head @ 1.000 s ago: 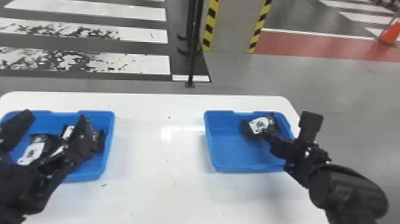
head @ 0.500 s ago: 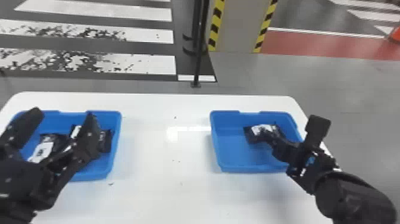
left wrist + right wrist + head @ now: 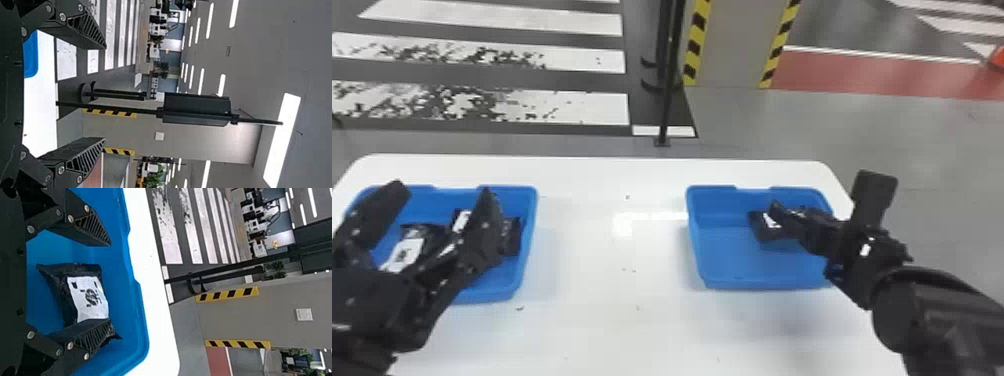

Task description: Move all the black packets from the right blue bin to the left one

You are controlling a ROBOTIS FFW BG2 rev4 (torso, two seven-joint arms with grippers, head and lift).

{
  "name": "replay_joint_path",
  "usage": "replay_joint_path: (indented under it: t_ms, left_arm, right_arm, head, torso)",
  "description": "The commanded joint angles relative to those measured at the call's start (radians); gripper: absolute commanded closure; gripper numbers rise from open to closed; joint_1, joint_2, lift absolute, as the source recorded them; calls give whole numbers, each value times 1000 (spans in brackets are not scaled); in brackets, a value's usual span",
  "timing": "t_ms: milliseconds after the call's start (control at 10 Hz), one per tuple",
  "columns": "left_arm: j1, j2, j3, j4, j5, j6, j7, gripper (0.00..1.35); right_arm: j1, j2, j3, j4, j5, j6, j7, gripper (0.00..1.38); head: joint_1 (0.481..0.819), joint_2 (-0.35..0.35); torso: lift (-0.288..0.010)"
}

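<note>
A: Starting nearest, with the left gripper [image 3: 443, 189]: spread wide, empty, over the left bin [image 3: 531, 240]. Any trouble there?

B: Possibly. Hanging right above the drop spot, so liable to be bumped on delivery. Better to pull aside first.

A: And the right gripper [image 3: 110, 283]?

B: Open too, angled down into the right bin [image 3: 752, 265], not clamped on anything. With one finger [image 3: 78, 328] overlapping an end of the black packet [image 3: 92, 299], and the other well clear. Can't tell whether pressing or merely above.

A: Close now, then?

B: Not before centring, at a guess. Otherwise at risk of pinching only a corner, or of sliding up over the soft wrapping, then of losing the load over the table [image 3: 627, 325].

A: Any danger from the bin itself?

B: Some. Lying toward the far right part, so easily shoved against the wall by a badly placed finger. Careful about scraping the bottom, too.

A: And at the drop?

B: Mind the black packets [image 3: 424, 237] in the left bin. Easy to land on top of those and tip toward the rim, if released high or off-centre.

A: Farther off?

B: Just a dark pole [image 3: 673, 75] past the table. No likely hazard.
</note>
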Motion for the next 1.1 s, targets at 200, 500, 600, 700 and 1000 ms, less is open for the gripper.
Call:
replay_joint_path:
  t_ms: [200,500,600,700,1000]
  left_arm:
    - [0,0,-2,9,8,-2,-2,222]
    - [-3,2,-6,14,8,-2,-5,222]
    - [-5,2,-6,14,8,-4,-5,222]
    - [-5,2,-6,17,8,-4,-5,222]
    - [-5,2,-4,24,10,-2,-6,222]
  right_arm:
    - [-139,-21,3,150,106,106,2,200]
    - [-210,-38,37,260,116,86,39,196]
    - [-218,-38,41,277,102,84,39,196]
    - [-218,-36,45,285,102,86,39,200]
    - [-242,-36,45,349,104,91,37,202]
  head:
    - [695,-190]
    - [695,-211]
    - [695,-206]
    - [695,-202]
    - [695,-199]
  torso:
    - [-140]
    - [-140]
    - [-140]
    - [-140]
    - [-140]
